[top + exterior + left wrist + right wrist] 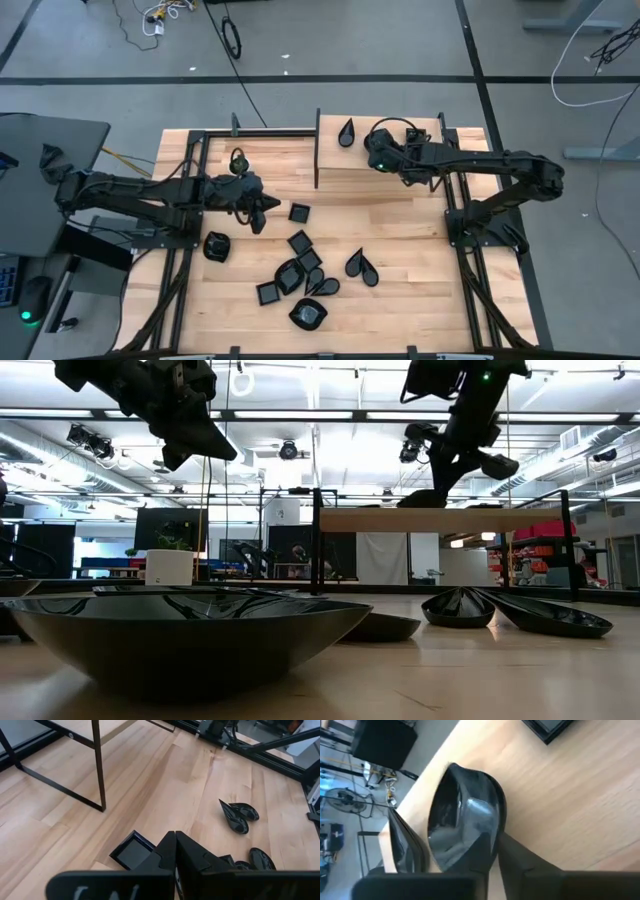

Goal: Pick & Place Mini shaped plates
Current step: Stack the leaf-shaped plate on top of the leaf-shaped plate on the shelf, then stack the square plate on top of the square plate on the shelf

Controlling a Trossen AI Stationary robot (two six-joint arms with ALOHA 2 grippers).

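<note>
Several glossy black mini plates lie scattered on the near middle of the table: squares, teardrops and round bowls. One teardrop plate rests on the raised wooden shelf at the far side. My right gripper hovers over that shelf, shut on a rounded black plate. My left gripper is shut and empty, raised above a square plate; in the low view it hangs high over the table. My right gripper holds the rounded plate pinched between its two fingers at the rim. The plate stands tilted on edge in the hold, its hollow facing sideways. Whether its lower edge touches the shelf I cannot tell.
A white pot with a green plant stands in the room behind the table. The shelf's black frame posts rise from the table. A big round bowl sits close to the low camera. A pair of teardrops lies right of the cluster.
</note>
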